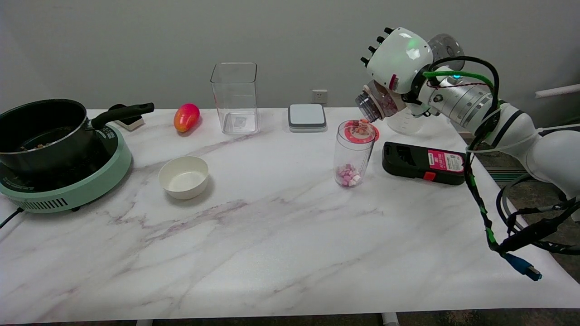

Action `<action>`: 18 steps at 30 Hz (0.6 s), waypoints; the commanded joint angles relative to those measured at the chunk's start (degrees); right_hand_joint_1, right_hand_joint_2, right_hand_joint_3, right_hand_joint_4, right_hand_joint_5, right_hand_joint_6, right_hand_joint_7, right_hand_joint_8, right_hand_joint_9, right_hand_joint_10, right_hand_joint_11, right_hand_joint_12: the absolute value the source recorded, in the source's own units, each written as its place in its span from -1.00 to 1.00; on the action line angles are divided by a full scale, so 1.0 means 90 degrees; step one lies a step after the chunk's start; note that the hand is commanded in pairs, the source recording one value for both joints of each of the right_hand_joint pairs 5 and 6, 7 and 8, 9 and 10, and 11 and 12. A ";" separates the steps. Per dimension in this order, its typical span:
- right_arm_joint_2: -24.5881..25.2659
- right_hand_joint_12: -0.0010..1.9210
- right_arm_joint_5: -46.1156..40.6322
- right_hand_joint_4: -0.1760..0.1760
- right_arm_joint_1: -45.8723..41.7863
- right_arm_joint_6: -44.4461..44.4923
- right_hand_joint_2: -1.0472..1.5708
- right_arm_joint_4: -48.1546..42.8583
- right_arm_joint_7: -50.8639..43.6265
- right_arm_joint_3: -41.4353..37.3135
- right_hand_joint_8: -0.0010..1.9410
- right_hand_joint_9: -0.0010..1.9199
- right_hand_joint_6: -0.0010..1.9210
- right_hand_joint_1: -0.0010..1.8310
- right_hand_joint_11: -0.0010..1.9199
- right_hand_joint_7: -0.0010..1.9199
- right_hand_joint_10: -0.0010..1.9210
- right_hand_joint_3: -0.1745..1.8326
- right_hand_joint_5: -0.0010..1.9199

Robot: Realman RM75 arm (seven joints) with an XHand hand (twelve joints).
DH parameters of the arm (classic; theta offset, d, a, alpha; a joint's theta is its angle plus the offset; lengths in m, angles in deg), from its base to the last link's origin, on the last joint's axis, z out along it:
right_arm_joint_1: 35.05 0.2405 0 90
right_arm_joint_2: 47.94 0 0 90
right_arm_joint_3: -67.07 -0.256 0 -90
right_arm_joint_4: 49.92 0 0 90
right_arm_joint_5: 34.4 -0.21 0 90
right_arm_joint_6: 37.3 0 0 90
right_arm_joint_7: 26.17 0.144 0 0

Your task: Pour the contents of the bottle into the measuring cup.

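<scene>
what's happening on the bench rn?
The right hand holds a clear bottle tipped on its side, mouth just above the measuring cup. Small pink and white pieces already sit in the cup's bottom; some remain in the bottle. Pouring looks underway, not finished.

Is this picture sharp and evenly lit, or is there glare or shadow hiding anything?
Head view: lighting is soft and even; the white bowl and the pot cast only faint shadows. A bright glare spot sits on the right hand, which holds the tilted bottle over the measuring cup. The clear box looks pale against the wall. The table edges look slightly soft.
</scene>
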 commanded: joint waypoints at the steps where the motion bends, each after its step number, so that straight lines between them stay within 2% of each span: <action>1: -0.0029 0.27 0.0155 0.00 0.0193 -0.0250 0.52 0.0037 0.0011 -0.0005 0.73 0.40 0.68 0.60 0.27 0.75 0.40 -0.33 0.68; 18: -0.0144 0.28 0.0203 0.00 0.0352 -0.0431 0.53 0.0107 0.0003 -0.0030 0.74 0.41 0.69 0.60 0.28 0.76 0.41 -0.35 0.69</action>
